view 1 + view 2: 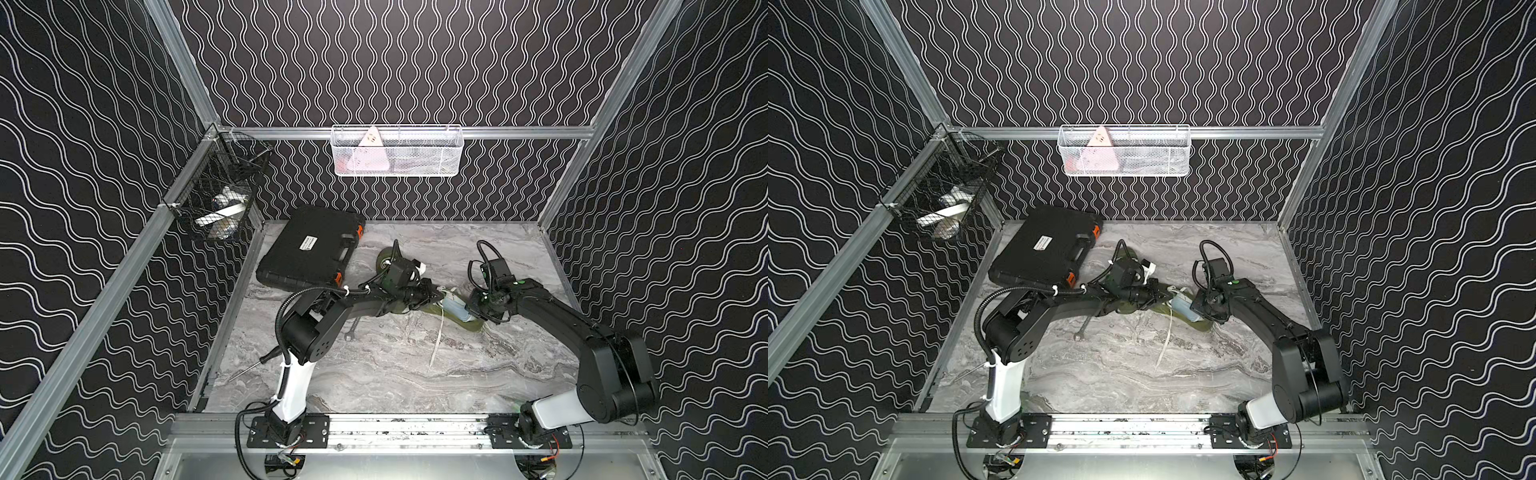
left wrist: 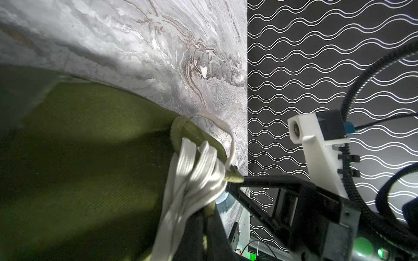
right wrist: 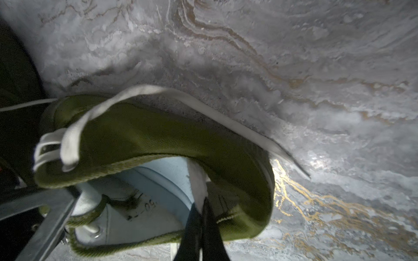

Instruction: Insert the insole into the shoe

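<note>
The insole [image 3: 162,178] lies partly inside the shoe [image 3: 158,135], which the left hand [image 2: 235,180] clamps; the right hand [image 3: 202,203] pinches the insole's heel end, not yet seated.

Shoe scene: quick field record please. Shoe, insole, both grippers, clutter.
shoe: olive shoe on the marble table, between the arms
insole: light blue insole in the shoe's opening, curved, not lying flat
left gripper: jaws shut on the shoe's upper by the laces
right gripper: jaws shut on a white strip at the opening, likely the insole's edge
clutter: black case, wrench, screwdriver
</note>
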